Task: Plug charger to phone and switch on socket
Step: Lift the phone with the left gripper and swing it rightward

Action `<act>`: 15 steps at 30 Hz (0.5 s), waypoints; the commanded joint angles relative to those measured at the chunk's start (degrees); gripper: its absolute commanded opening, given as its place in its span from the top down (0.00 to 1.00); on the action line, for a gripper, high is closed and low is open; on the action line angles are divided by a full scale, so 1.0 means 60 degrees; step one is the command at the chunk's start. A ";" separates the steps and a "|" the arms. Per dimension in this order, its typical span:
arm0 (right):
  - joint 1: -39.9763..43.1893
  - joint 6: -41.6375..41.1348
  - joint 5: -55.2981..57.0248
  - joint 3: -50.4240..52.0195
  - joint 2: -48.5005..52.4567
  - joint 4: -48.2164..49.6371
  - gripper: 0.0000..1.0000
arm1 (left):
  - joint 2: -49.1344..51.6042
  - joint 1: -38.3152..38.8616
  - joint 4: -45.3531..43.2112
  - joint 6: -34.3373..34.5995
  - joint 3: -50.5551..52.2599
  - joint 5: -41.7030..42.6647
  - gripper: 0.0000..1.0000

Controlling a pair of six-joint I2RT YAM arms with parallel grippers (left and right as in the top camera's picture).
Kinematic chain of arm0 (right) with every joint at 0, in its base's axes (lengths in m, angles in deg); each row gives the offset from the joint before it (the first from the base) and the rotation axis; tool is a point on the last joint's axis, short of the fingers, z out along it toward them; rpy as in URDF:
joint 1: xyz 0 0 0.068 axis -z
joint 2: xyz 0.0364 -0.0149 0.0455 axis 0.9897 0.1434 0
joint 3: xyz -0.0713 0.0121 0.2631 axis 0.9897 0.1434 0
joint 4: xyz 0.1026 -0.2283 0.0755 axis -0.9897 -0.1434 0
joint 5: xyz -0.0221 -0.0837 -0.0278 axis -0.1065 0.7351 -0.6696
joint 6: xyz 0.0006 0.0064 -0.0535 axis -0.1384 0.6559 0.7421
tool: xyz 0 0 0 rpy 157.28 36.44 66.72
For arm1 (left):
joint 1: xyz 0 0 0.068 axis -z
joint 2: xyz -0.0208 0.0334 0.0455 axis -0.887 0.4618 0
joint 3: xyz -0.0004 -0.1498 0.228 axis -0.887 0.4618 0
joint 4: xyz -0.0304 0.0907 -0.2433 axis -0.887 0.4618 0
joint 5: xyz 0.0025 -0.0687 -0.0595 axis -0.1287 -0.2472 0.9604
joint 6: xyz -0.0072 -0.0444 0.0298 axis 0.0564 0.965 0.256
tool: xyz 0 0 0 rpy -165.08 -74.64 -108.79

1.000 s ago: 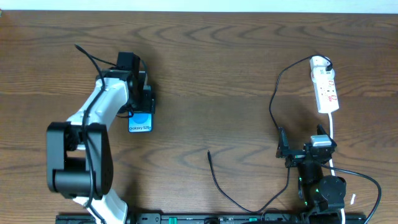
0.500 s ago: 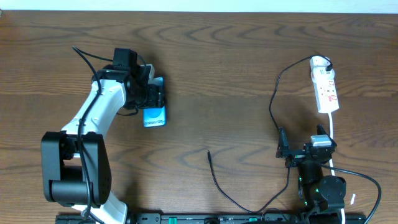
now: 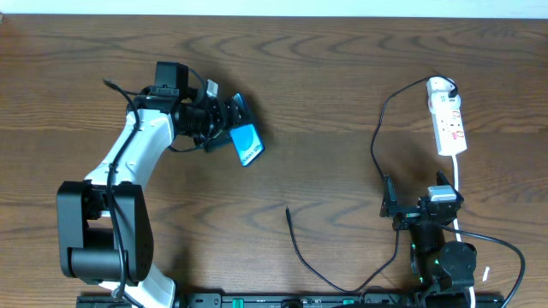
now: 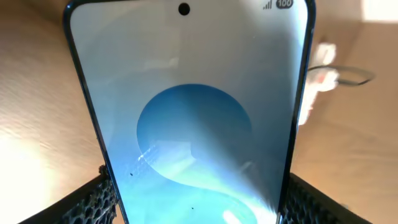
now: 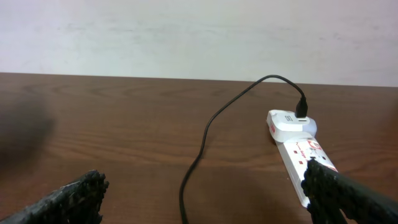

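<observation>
A brown wooden table (image 3: pixel 342 85) runs back to a pale wall (image 5: pixel 186 31).

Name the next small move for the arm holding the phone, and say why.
Probably carry the phone to the right, tilting it further upright. The left tool grips the phone tilted and apart from the charger's plug tip, which lies loose on the table.

Soft, even light lay on the tabletop (image 3: pixel 342 85); glare streaked the phone (image 4: pixel 193 124) screen, and the left-wrist background was overexposed and blurred.
</observation>
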 commanded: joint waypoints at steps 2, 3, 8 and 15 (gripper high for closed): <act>-0.0047 0.0109 -0.0058 0.0015 -0.0058 -0.0040 0.01 | -0.0346 0.0044 -0.0215 0.3144 -0.0222 0.1974 0.94; -0.0047 0.0109 -0.0055 0.0015 -0.0058 -0.0040 0.01 | -0.0346 0.0044 -0.0211 0.3701 -0.0222 0.2204 0.92; -0.0047 0.0109 -0.0058 0.0015 -0.0058 -0.0040 0.01 | -0.0346 0.0044 -0.0215 0.5497 -0.0222 0.3646 0.92; -0.0047 0.0109 -0.0055 0.0015 -0.0058 -0.0040 0.01 | -0.0346 0.0044 -0.0211 0.6703 -0.0222 0.4040 0.92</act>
